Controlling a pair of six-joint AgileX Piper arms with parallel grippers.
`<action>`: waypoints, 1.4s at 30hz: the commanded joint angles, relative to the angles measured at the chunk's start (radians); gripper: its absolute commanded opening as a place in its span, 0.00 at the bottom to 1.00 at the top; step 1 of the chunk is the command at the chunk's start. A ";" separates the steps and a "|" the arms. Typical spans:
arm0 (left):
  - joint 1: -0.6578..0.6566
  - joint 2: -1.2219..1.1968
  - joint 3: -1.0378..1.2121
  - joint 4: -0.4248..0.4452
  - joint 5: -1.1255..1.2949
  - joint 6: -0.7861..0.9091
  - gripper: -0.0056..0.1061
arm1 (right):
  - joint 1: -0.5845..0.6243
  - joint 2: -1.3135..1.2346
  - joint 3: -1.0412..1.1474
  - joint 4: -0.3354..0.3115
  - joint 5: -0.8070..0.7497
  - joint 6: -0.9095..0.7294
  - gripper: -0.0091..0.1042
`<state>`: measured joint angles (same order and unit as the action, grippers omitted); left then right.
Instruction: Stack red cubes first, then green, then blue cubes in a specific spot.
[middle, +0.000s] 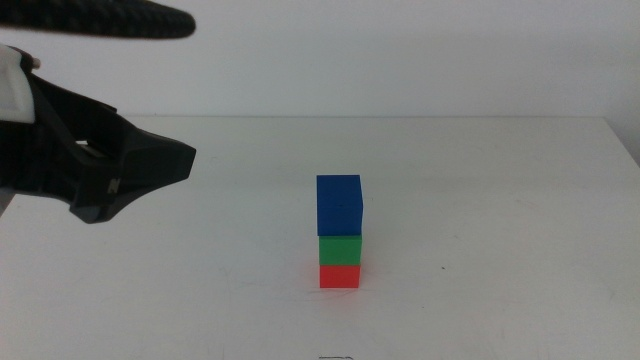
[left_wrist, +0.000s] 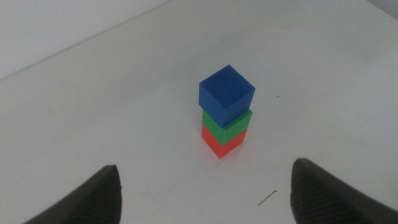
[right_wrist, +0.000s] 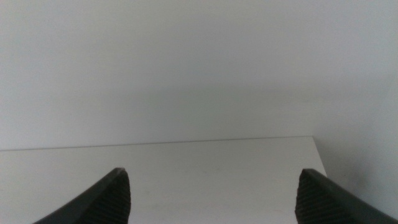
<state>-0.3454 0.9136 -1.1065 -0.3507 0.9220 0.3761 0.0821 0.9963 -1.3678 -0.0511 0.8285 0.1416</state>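
A stack of three cubes stands on the white table (middle: 500, 220): the red cube (middle: 340, 275) at the bottom, the green cube (middle: 340, 248) on it, the blue cube (middle: 339, 204) on top. The stack also shows in the left wrist view: red cube (left_wrist: 222, 140), green cube (left_wrist: 231, 123), blue cube (left_wrist: 226, 94). My left gripper (middle: 160, 165) is raised at the left, apart from the stack; its jaws stand wide open and empty (left_wrist: 205, 193). My right gripper (right_wrist: 211, 196) is open and empty, out of the middle view, facing the table's far edge.
The white table's far edge (middle: 400, 117) meets a plain pale wall. A small dark mark (left_wrist: 268, 198) lies on the table near the stack. A finger of my left gripper shows across the top left.
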 joint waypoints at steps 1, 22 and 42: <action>-0.001 -0.006 -0.023 -0.028 -0.059 -0.003 0.88 | -0.007 -0.014 -0.019 -0.009 -0.082 -0.010 0.69; 0.288 -0.223 0.235 0.364 -0.476 -0.417 0.88 | -0.007 -0.012 -0.019 -0.010 -0.063 -0.004 0.69; 0.288 -0.301 0.319 0.324 -0.565 -0.417 0.88 | -0.008 -0.180 0.221 -0.118 -0.296 -0.004 0.69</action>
<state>-0.0575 0.6306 -0.7822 0.0000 0.4670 -0.0283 0.0821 0.8611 -1.1658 -0.1409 0.6802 0.1434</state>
